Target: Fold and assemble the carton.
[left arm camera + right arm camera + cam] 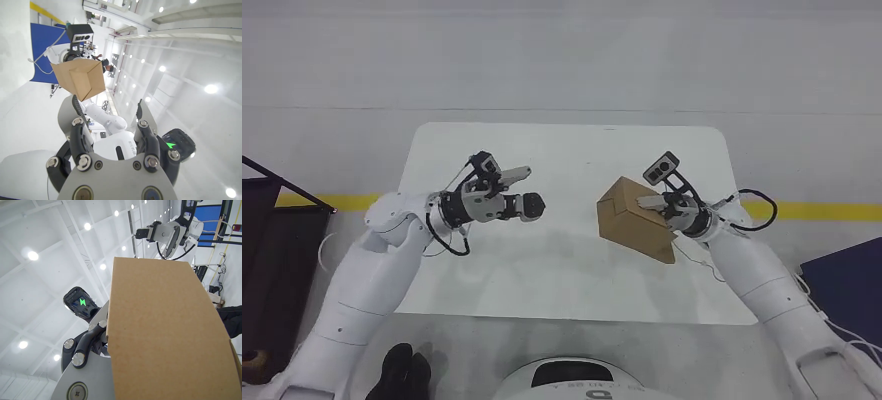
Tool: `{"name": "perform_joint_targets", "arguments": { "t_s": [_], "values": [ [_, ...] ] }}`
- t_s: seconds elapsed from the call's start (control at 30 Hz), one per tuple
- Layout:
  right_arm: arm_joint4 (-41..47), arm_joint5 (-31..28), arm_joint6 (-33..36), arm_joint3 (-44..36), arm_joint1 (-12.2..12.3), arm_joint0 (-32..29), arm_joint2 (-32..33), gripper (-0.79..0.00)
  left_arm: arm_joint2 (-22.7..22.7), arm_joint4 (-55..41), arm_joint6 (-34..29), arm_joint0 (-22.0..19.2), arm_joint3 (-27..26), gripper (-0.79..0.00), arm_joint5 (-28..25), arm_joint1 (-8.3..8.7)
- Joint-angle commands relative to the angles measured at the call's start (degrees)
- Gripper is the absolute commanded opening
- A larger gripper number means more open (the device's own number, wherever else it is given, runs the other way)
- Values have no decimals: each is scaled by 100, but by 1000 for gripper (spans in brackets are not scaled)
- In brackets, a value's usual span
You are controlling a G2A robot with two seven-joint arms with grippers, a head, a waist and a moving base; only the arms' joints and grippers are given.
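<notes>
**Top view.** The right claw [666, 206] is closed on the brown carton [635, 222], which is held tilted over the right part of the white counter [572, 150]. The left claw [527, 205] hangs well apart over the left part. A yellow floor line [832, 211] runs behind the counter.

**Left wrist view.** The left claw is spread wide and holds nothing. The carton is beyond it.

**Right wrist view.** A broad carton panel blocks one side of the right claw.
</notes>
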Motion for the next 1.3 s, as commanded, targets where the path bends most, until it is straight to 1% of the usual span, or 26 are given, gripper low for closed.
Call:
{"name": "perform_joint_targets", "arguments": {
  "t_s": [0.0, 0.03, 0.1, 0.17, 0.2, 0.23, 0.33, 0.37, 0.63, 0.67, 0.7, 0.77, 0.83, 0.87, 0.97, 1.07, 1.17, 1.2, 1.27],
  "values": [
    [0, 0, 0, 0, 0, 0, 0, -785, -16, -408, -35, 84, 153, -219, -184, -34],
    [-105, 46, -145, -12, 1, 1, -13, -785, -14, -523, -31, 112, 240, -219, -271, -50],
    [-862, 494, -632, -61, 30, 166, -115, -785, -2, -733, -66, 157, 407, -206, -403, -79],
    [-1573, 947, -1269, -43, 57, 396, -166, -785, -28, -880, -71, 186, 571, -99, -542, -102],
    [-1897, 1119, -1516, -82, 65, 477, -209, -785, -50, -930, -79, 196, 637, -25, -602, -110],
    [-2248, 1324, -1754, -109, 77, 570, -250, -785, -80, -980, -82, 208, 697, 0, -663, -117],
    [-3059, 1765, -2324, -348, 133, 736, -239, -785, -137, -1100, -64, 238, 786, 0, -741, -129],
    [-3136, 1787, -2383, -392, 144, 734, -217, -785, -137, -1100, -64, 238, 786, 0, -741, -129],
    [-3136, 1787, -2383, -392, 144, 734, -217, -785, -137, -1100, -64, 238, 786, 0, -741, -129],
    [-3399, 1888, -2521, -482, 140, 758, -310, -785, -137, -1100, -64, 238, 786, 0, -741, -129],
    [-3688, 2147, -2575, -615, 127, 850, -452, -785, -137, -1100, -64, 238, 786, 0, -741, -129],
    [-4295, 2729, -2463, -796, 100, 1193, -745, -785, -137, -1100, -64, 238, 786, 0, -741, -129],
    [-5152, 3197, -2359, -1002, 81, 1578, -1081, -785, -137, -1100, -64, 238, 786, 0, -741, -129],
    [-5621, 3453, -2236, -1152, 72, 1771, -1290, -785, -137, -1100, -64, 238, 786, 0, -741, -129],
    [-6758, 3847, -1687, -1503, 38, 2250, -1881, -785, -137, -1100, -64, 238, 786, 0, -741, -129],
    [-7445, 3885, -1702, -1569, -15, 2548, -2438, -785, -137, -1100, -64, 238, 786, 0, -741, -129],
    [-8015, 3870, -1686, -1450, -109, 2926, -3193, -785, -137, -1100, -64, 238, 786, 0, -741, -129],
    [-8171, 3891, -1706, -1369, -155, 3067, -3451, -785, -137, -1100, -64, 238, 786, 0, -741, -129],
    [-8177, 3762, -1577, -1133, -274, 3350, -3885, -785, -137, -1100, -64, 238, 786, 0, -741, -129]
  ]
}}
